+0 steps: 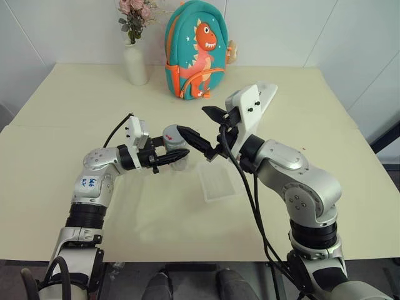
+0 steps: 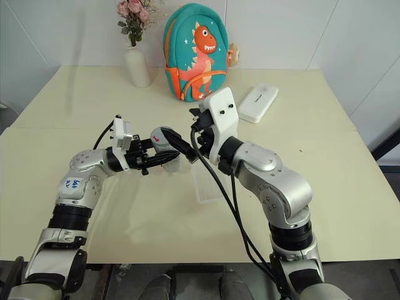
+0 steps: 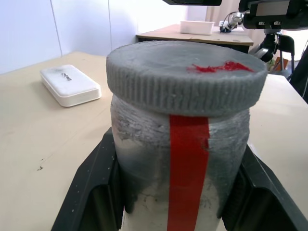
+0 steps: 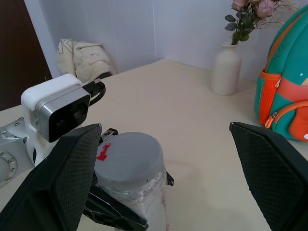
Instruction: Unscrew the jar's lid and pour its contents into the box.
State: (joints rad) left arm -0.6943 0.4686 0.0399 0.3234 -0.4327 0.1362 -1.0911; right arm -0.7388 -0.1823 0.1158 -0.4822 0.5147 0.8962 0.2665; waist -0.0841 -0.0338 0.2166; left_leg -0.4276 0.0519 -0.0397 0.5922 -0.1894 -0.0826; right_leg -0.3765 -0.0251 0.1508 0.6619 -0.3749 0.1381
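Step in hand: the lid is judged to be still screwed on; the unscrewing has not yet begun.

Jar position: the jar is held off the table, near the middle of the left eye view, just left of and above the box.

Left gripper: the left gripper is clenched on the jar's body, one black finger seen on each side of it in the left wrist view, below the lid.

Right gripper: the right gripper is spread wide and grasps nothing; in the right wrist view its two fingers are seen well apart, the lid between and below them.

Key relation: the lid lies to the lower left of the right gripper in the left eye view, near but not touched. The right arm is the free one and the farther from the lid.

Jar axis: the long axis is seen roughly upright, lid uppermost, a red strip running down the label.

Next move, as judged: the open fingers must be brought down around the lid's ribbed rim, square to the jar's axis, before any twist is made.

Box: it lies flat on the table and looks empty.
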